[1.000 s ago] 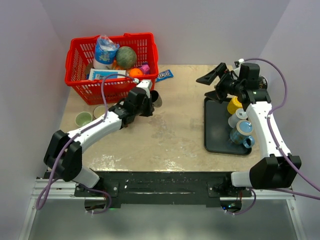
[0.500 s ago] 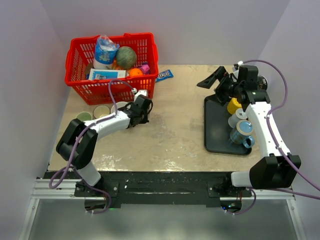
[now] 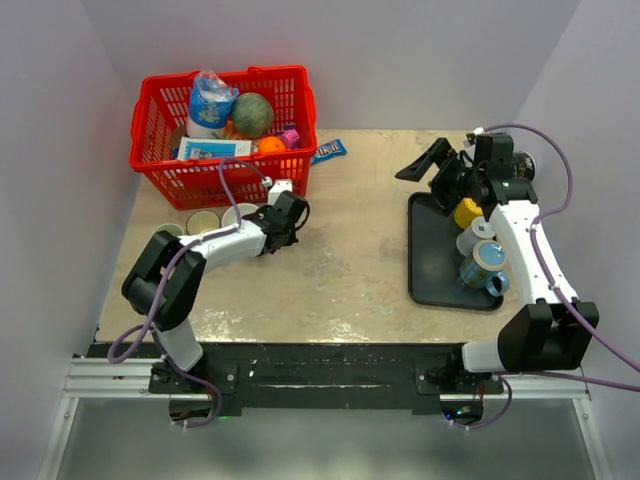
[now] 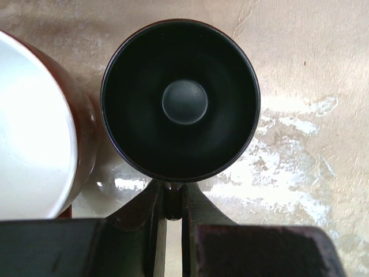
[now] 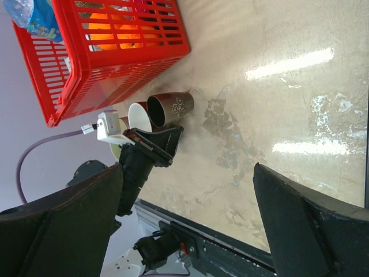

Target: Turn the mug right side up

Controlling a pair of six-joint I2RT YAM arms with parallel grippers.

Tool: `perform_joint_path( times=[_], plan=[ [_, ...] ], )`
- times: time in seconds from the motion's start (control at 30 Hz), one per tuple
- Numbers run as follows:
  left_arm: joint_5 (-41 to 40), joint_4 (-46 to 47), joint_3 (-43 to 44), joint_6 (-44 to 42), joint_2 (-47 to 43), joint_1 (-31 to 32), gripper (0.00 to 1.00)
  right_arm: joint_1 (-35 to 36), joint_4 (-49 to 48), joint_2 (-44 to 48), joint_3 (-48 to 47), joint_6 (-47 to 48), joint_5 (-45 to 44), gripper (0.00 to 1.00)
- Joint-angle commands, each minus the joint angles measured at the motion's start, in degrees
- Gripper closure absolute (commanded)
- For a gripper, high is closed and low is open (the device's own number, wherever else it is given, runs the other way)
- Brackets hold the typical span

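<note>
The counter [image 3: 350, 260] carries a red basket [image 3: 165, 180] at its far left. Well to the right of the basket, the right tool [image 3: 430, 178] hangs over a black tray [image 3: 430, 260], its fingers spread wide and holding nothing. Just in front of the basket's near right corner, the left tool [image 4: 170, 201] is closed, pinching a thin dark part at the rim of the mug [image 4: 181, 101]. The mug is upright, mouth up, directly under that tool. A white-lined cup [image 4: 29, 127] is just beside it along the basket's front.

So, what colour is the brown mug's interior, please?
Black inside the mug, clearest in left wrist view.
</note>
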State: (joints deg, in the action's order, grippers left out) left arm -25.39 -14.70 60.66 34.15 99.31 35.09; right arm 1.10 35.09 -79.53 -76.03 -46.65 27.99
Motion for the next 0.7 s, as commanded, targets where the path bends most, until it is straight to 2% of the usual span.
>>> perform_joint_path(
  times=[0.0, 0.03, 0.07, 0.13, 0.17, 0.27, 0.37, 0.57, 0.67],
  plan=[
    [-2.56, -2.25, 2.26, 2.41, 2.91, -0.02, 0.95, -0.22, -0.29, 0.16, -0.17, 1.57, -0.48, 0.01],
    [-2.65, -2.53, 2.7, 2.59, 2.82, -0.02, 0.91, -0.22, -0.2, 0.16, -0.26, 1.65, -0.48, 0.01],
    [-2.82, -2.61, 2.79, 2.67, 2.73, -0.11, 0.82, -0.14, -0.2, 0.07, -0.35, 1.83, -0.57, 0.01],
    [-3.0, -2.44, 2.71, 2.67, 1.6, -0.11, 0.71, -0.22, 0.15, 0.25, -0.52, 2.27, -1.18, 0.01],
    [-3.26, -2.35, 2.71, 2.59, 1.33, -0.11, 0.63, -0.22, 0.59, 0.16, -0.61, 2.62, -1.36, 0.01],
    [-3.27, -2.7, 2.97, 2.59, 0.1, -0.11, 0.49, -0.31, 1.47, -0.1, -0.87, 3.23, -1.97, 0.01],
    [-3.35, -2.79, 3.06, 2.5, -1.57, -0.02, 0.39, -0.31, 1.91, -0.19, -0.7, 3.85, -2.5, 0.01],
    [-3.44, -3.41, 3.41, 2.15, -5.79, 0.06, 0.3, -0.49, 4.01, -0.45, -1.49, 6.39, -4.96, 0.01],
    [-3.44, -3.76, 3.58, 1.88, -8.51, -0.02, 0.25, -0.75, 6.47, -0.54, -2.98, 9.72, -9.43, 0.01]
  ],
)
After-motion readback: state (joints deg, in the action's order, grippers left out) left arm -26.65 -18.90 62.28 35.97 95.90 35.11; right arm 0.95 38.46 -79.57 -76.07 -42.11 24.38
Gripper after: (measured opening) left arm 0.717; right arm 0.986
